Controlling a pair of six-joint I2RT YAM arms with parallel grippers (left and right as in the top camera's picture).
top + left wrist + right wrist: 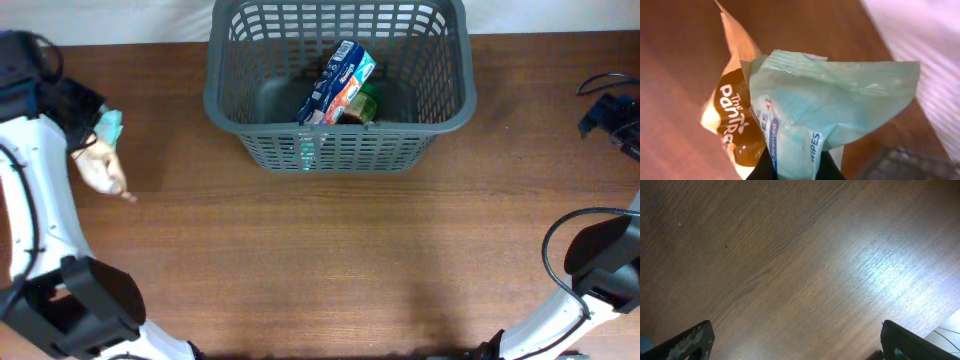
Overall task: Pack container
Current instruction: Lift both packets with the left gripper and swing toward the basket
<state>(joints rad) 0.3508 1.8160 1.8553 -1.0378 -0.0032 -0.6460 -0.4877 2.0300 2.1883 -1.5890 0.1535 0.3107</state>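
Note:
The container [225,105], a dark grey slotted basket, stands at the table's back centre. Inside it lie a blue and white packet [335,82] and a green-lidded jar [365,102]. Far to its left, my left gripper [95,125] [792,167] is shut on a pale green wipes pack [110,125] [835,95], pinching its lower end between black fingers. A tan snack bag [100,170] [730,115] sits right against the pack; whether it is also held is unclear. My right gripper [612,115] [797,340] is at the far right, open over bare wood.
The brown wooden table [330,260] runs wide in front of the container. A white surface [925,40] borders the table at the back. Black cables [600,85] lie by the right arm, and both arms' white bases stand at the front corners.

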